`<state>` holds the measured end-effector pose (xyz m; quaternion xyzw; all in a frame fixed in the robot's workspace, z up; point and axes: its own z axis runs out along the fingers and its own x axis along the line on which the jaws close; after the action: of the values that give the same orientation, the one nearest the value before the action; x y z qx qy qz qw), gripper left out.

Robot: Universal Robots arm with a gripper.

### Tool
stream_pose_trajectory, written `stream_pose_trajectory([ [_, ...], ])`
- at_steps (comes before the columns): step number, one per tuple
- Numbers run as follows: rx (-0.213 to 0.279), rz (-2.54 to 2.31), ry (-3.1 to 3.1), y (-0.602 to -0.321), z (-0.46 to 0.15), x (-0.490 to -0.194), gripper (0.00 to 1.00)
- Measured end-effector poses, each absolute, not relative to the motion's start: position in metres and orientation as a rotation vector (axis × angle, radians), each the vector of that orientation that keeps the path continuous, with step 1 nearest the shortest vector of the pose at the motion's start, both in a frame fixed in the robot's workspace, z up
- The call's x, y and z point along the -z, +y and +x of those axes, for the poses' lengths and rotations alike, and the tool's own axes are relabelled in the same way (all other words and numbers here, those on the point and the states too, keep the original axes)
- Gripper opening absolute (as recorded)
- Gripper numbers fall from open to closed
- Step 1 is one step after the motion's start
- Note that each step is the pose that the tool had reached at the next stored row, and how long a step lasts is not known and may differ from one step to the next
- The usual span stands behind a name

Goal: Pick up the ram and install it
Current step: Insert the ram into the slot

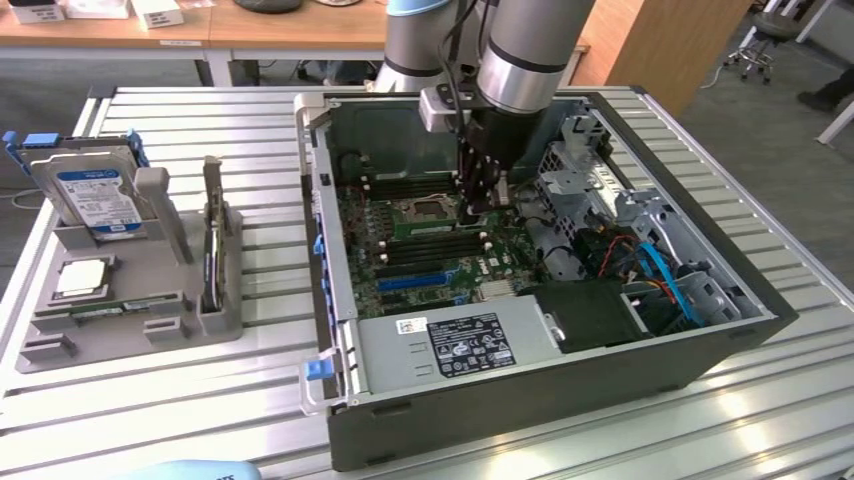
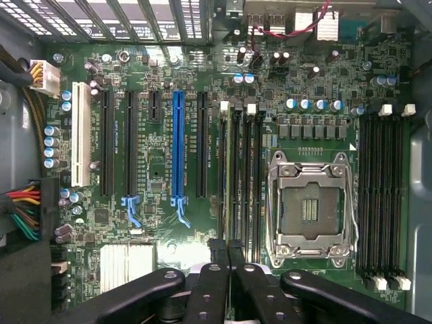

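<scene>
Silver slatted metal table point(image 1: 200, 400), open computer case point(image 1: 534, 400), wooden desks point(image 1: 267, 30) behind, hand point(image 1: 478, 206) clenched above motherboard point(image 1: 447, 262)

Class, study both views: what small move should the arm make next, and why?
Probably a short, straight press down: the fingers stand shut directly over the memory slots beside the empty processor socket. Whether they pinch the ram I cannot tell, so go gently.
</scene>
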<state>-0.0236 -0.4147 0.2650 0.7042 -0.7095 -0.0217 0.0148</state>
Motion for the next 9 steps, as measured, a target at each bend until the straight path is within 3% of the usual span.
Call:
stream_pose_trajectory([
  [9,0.068,2.192,-2.208,-0.4166,-0.0237,-0.265,0.12],
])
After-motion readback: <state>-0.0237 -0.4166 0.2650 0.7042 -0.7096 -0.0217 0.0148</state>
